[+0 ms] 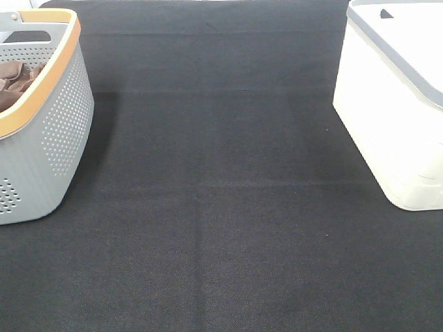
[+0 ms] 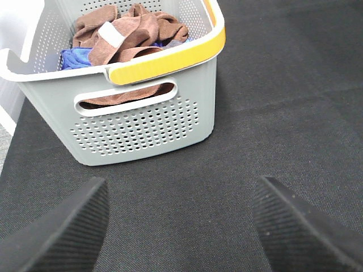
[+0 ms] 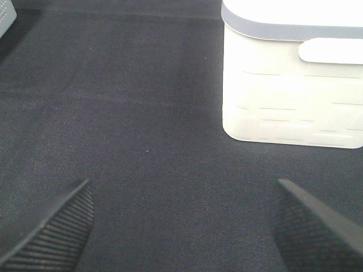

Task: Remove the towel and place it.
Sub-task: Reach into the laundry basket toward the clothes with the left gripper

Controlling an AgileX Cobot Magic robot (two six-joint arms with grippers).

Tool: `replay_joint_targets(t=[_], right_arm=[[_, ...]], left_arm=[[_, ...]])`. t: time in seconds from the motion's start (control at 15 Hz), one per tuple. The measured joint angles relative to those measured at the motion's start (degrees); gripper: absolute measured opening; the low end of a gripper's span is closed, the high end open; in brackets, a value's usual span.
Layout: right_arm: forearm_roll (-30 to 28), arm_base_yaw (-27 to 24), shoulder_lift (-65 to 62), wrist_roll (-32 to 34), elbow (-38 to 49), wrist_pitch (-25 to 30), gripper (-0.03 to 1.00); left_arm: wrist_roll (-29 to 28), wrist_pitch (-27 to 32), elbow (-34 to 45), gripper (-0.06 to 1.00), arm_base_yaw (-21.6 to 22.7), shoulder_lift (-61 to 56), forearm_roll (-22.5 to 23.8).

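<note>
The reddish-brown towel [image 2: 136, 31] lies crumpled inside the grey perforated basket [image 2: 147, 122] with the yellow rim, its white label [image 2: 113, 35] facing up. In the exterior high view the towel [image 1: 15, 81] shows inside the basket [image 1: 59, 131] at the far left. My left gripper [image 2: 180, 226] is open and empty, above the black mat a short way in front of the basket. My right gripper [image 3: 181, 226] is open and empty, above the mat near the white bin [image 3: 295, 85]. Neither gripper shows in the exterior high view.
A blue cloth [image 2: 76, 56] lies in the basket beside the towel. The white bin with a grey rim [image 1: 398, 104] stands at the right. A black mat [image 1: 221, 207] covers the table between basket and bin.
</note>
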Motion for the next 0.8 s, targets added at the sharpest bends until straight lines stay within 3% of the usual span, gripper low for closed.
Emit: replay_joint_targets(t=[0.33,0.47,0.73,0.8], right_arm=[[0.00,0.00,0.00,0.00,0.00,0.00,0.80],[0.00,0.00,0.00,0.00,0.00,0.00,0.80],[0.00,0.00,0.00,0.00,0.00,0.00,0.80],[0.00,0.00,0.00,0.00,0.00,0.00,0.80]], left_arm=[[0.00,-0.92,-0.17,0.69,0.00,0.23,0.11],[-0.29,-7.79,-0.69,0.69,0.00,3.04,1.32],[-8.25,-33.40,-0.74,0.69,0.00,16.90,6.82],[-8.25,-33.40,-0.74,0.69,0.00,16.90,6.82]])
